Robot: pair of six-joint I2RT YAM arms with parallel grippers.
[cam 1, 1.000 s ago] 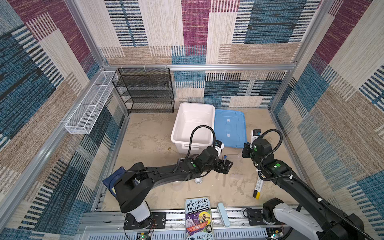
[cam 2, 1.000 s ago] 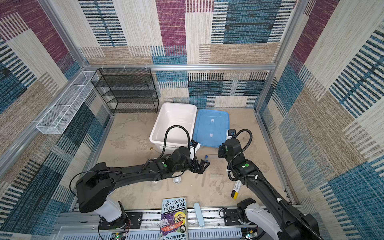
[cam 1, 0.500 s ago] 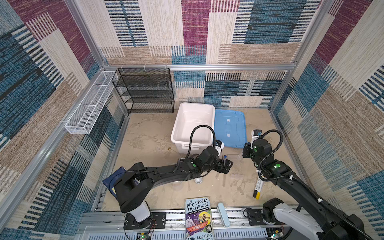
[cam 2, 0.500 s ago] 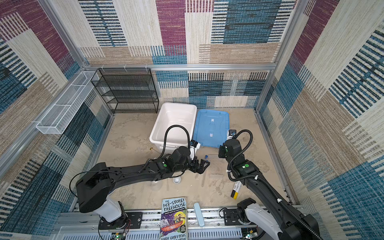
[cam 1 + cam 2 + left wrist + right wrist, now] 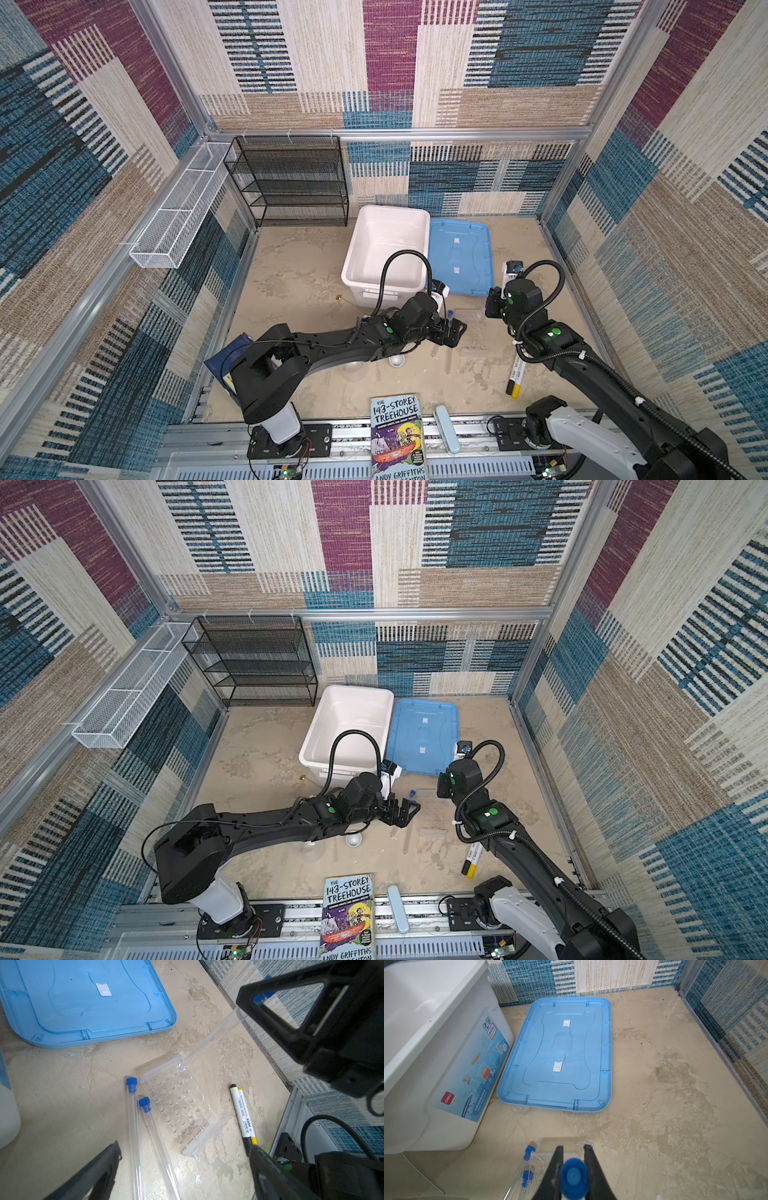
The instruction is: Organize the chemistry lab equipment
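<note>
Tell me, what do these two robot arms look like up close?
The left arm and right arm are matte black, jointed, on white bases, each with a green dot and a ribbed black cable. The left pincer and right pincer have black fingers shaped like open triangles.

One blue-capped clear tube (image 5: 212, 1036) hangs tilted in the right gripper (image 5: 573, 1147), pinched just under its cap, with its rounded end down at a corner hole of the clear rack (image 5: 178, 1109). The rack, a see-through plate with rows of round holes, sits level right below that gripper. Two more capped tubes (image 5: 133, 1126) lie side by side just beside the rack, beneath the left gripper (image 5: 452, 332). To the left of the left gripper's fingers sit the small grey dish (image 5: 397, 360) and, farther left, the clear round flask (image 5: 355, 371). The brass-tipped rod (image 5: 339, 297) lies well apart from both grippers.
</note>
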